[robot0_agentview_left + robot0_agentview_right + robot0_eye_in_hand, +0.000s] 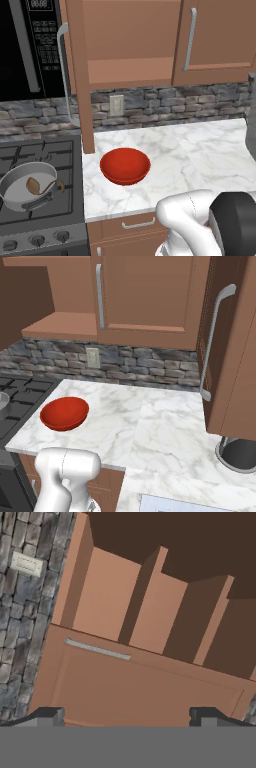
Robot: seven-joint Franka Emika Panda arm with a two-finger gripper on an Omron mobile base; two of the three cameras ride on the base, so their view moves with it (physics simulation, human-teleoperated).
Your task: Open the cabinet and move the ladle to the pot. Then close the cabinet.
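**A:** Since the ladle already lies in the pot on the stove at the far left, which step would you say is in hand?

**B:** The last one, I'd judge: closing the cabinet. Its left door stands swung out edge-on over the left end of the counter, and the shelf inside is bare.

**A:** And the gripper?

**B:** Its fingertips stand wide apart with nothing between them. The hand view looks into the open cabinet, with the shut right door and its silver handle nearest.

**A:** So the next move?

**B:** Probably to get behind the open door and push it shut, going wide of its long bar handle.

**A:** What about the surroundings?

**B:** White marble counter with a red bowl near its left end, just right of the stove. Grey stone backsplash with a wall outlet, and a black microwave left of the cabinet, above the stove.
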